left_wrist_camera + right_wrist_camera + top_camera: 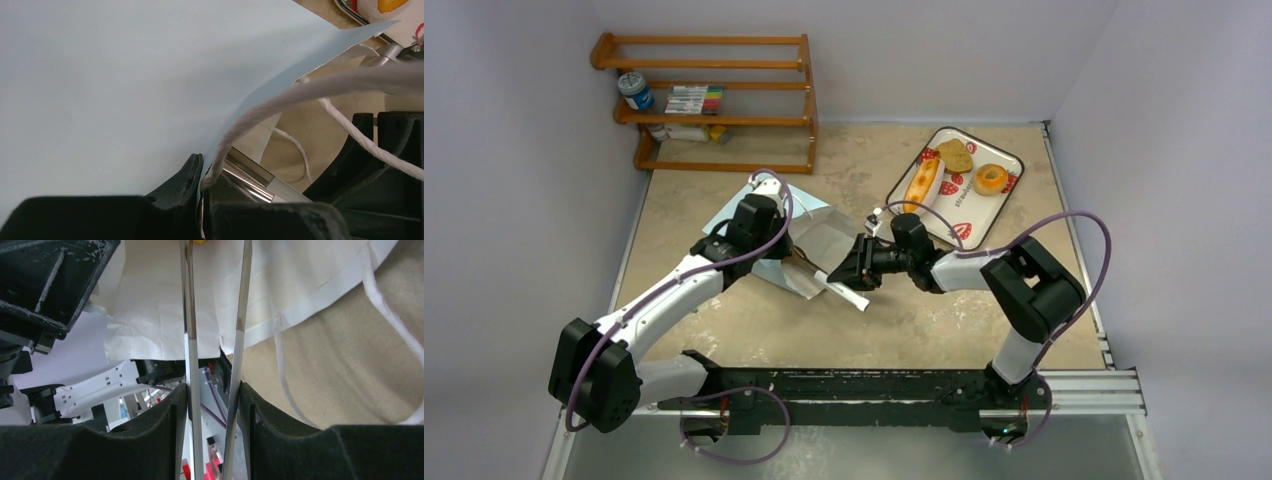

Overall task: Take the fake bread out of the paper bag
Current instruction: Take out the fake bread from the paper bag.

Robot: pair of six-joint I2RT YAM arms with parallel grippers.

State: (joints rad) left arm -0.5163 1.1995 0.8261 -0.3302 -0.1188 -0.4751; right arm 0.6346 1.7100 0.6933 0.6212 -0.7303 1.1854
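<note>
One paper bag (809,200) lies on worktop (874,325); left hand (202,172) clamped on its edge. Right hand (212,390) clamped on one tongs (190,340). One tray (969,205) holds three: fake bread roll (922,182), toast slice (955,155), doughnut (991,179).

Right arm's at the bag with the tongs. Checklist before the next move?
1. Left gripper pinching the paper bag edge: ok, blue paper sits between its fingers.
2. Right gripper on the tongs: ok, both tong arms lie between its fingers.
3. Tongs reaching into the bag's white inside: ok.
4. Tongs closed on a bread piece: cannot tell; only a yellow sliver shows at the frame edge.
5. Tray has room: ok; the roll, toast slice and doughnut leave its near end free of bread.
</note>
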